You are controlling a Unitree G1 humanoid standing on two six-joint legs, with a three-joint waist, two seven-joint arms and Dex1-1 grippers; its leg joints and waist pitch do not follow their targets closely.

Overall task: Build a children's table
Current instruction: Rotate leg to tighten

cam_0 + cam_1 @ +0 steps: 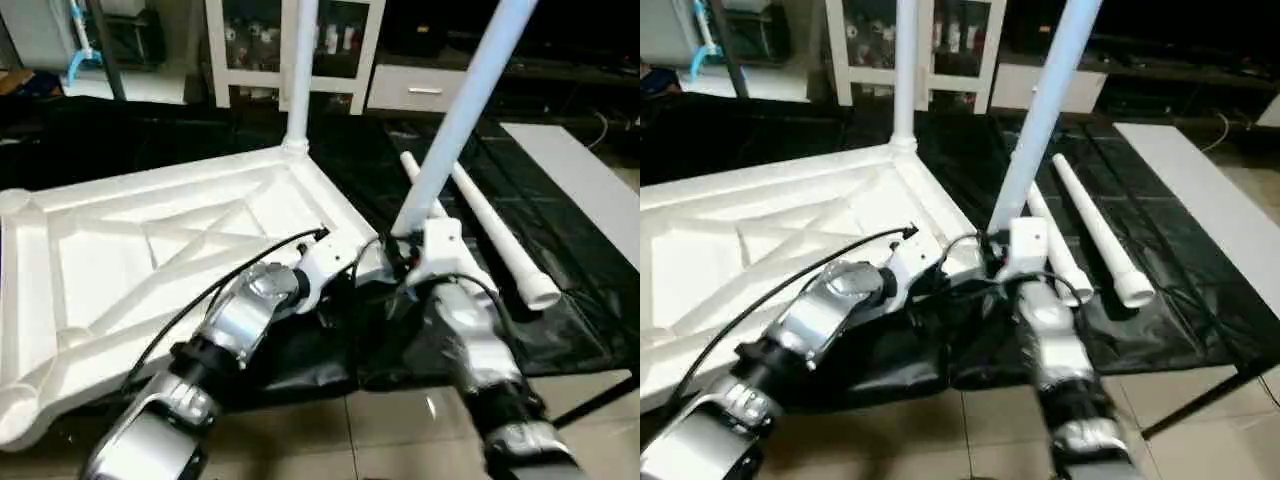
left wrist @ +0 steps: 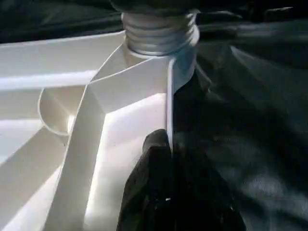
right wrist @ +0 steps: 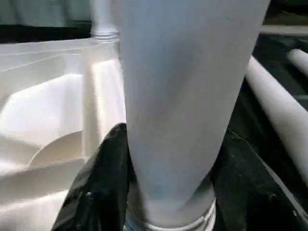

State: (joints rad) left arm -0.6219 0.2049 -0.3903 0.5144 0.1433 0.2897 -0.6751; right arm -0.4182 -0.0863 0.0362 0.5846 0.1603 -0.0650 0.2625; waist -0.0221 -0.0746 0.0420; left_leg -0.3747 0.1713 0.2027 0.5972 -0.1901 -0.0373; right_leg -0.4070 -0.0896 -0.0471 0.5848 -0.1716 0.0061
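Note:
The white table top (image 1: 150, 250) lies upside down on black sheeting, its X-ribs facing up. One leg (image 1: 300, 70) stands upright in the far corner socket. A second leg (image 1: 460, 120) rises tilted from the near right corner, and my right gripper (image 1: 402, 252) is shut on its lower end. In the right wrist view the black fingers (image 3: 103, 183) flank that leg (image 3: 183, 96). My left gripper (image 1: 340, 270) is shut on the top's rim (image 2: 168, 96) beside that corner, below the leg's threaded end (image 2: 159, 33). Two loose legs (image 1: 500, 240) lie on the sheeting to the right.
A white glass-door cabinet (image 1: 250, 50) and a white drawer (image 1: 420, 90) stand behind the work. A flat white panel (image 1: 580, 180) lies at the far right. The black sheeting (image 1: 150, 130) ends at tiled floor (image 1: 380, 420) in front.

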